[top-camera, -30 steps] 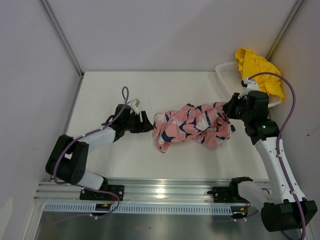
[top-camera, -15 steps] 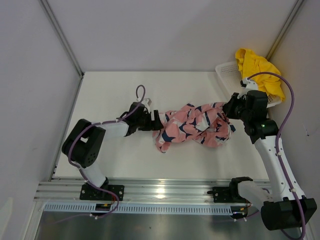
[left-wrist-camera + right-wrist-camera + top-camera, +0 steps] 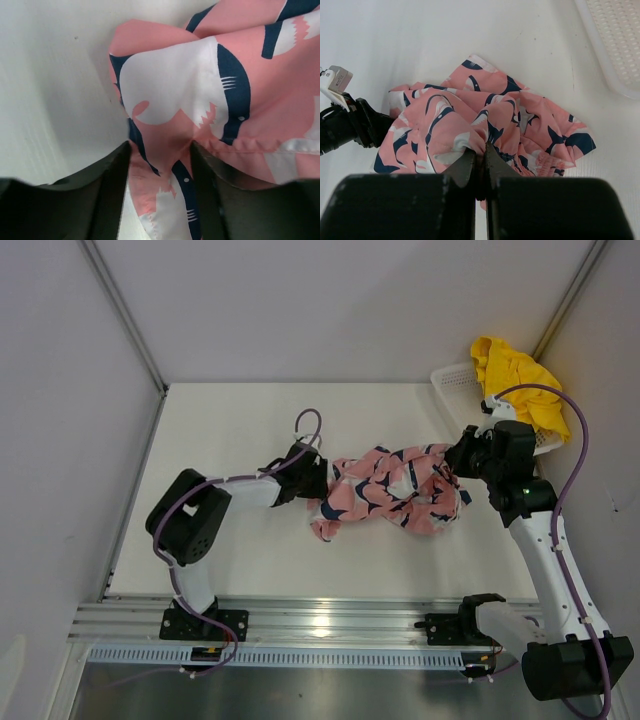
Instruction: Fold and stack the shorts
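Where the white table (image 3: 220, 430) met grey walls (image 3: 300, 310), we saw pink shorts (image 3: 390, 490) crumpled. Our right gripper (image 3: 479, 150) pinched them; our left gripper (image 3: 159, 152), we couldn't tell.

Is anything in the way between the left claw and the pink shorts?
No, nothing visible is in the way. The pink shorts lie right between the open jaws of the left gripper. The right gripper pinches their other end.
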